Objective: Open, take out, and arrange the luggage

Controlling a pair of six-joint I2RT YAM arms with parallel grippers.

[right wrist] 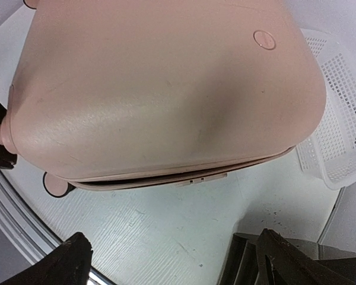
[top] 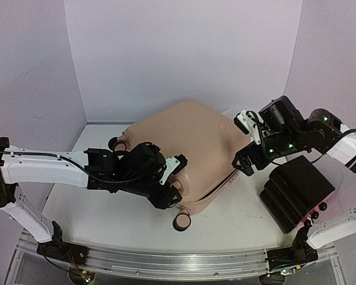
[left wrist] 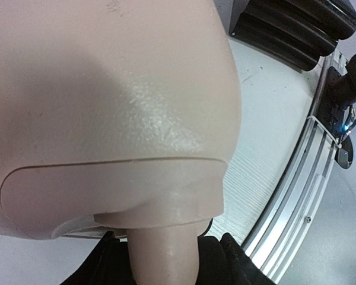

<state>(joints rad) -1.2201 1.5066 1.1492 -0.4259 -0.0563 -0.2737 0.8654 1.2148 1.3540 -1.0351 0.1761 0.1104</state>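
I see the luggage (top: 190, 139) lying shell-up in the middle of the worktop (top: 231, 228), its near-right seam slightly ajar. My left end effector (top: 173, 180) sits at its near-left corner, with fingers either side of a pink stem (left wrist: 164, 255) below that corner. I cannot tell whether they grip it. My right end effector (top: 247, 161) hangs just beside the luggage's right edge, fingers wide apart, clear of the shell.

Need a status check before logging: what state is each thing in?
luggage: lying flat, closed except for a narrow dark gap along the seam.
left hand: closed around the luggage's pink stub.
right hand: open, holding nothing.
basket: beside the luggage, nothing visible inside.
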